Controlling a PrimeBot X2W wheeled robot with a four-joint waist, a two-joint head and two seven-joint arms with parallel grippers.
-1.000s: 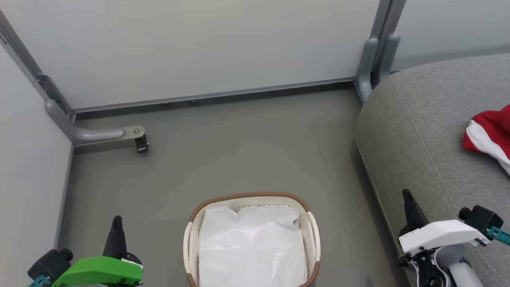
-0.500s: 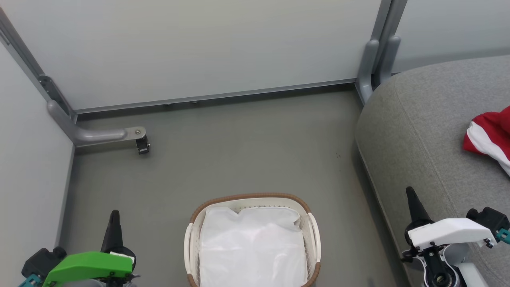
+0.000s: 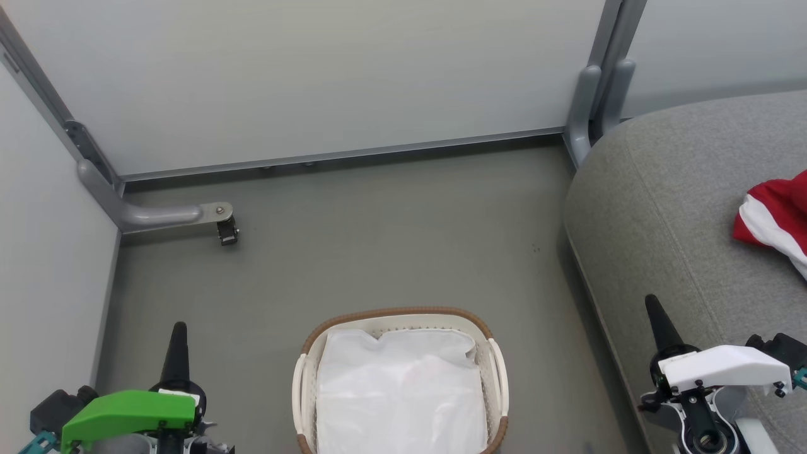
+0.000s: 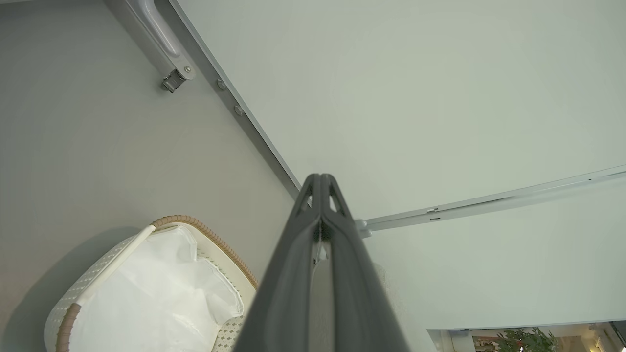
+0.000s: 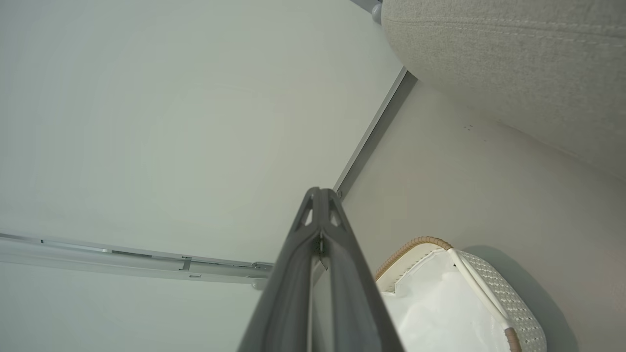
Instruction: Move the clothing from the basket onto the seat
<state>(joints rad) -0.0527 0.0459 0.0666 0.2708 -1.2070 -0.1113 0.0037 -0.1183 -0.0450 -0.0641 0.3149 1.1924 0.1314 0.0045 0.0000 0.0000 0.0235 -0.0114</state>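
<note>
Pale grey partition walls [image 3: 315, 75] enclose a dull grey floor [image 3: 378, 239]. At the right stands the large grey fabric-upholstered seat [image 3: 662, 208] with a rounded corner and seam lines. The oval white perforated plastic basket [image 3: 391, 312], rimmed in brown weave, stands on the floor at the bottom centre of the head view, well apart from the seat. A plain white sheet [image 3: 400, 391] fills it to the rim. The bright red clothing [image 3: 772, 211] with white stripes lies on the seat, cut off by the head view's right edge.

The left tool [image 3: 178, 331], under a green housing, is to the left of the basket. Its two long dark fingers are pressed together at the tips, and it grips and touches nothing [image 4: 321, 181]. The right tool [image 3: 651, 304], under a white housing, is by the seat's front edge, its fingers likewise closed together and empty [image 5: 320, 193].
</note>
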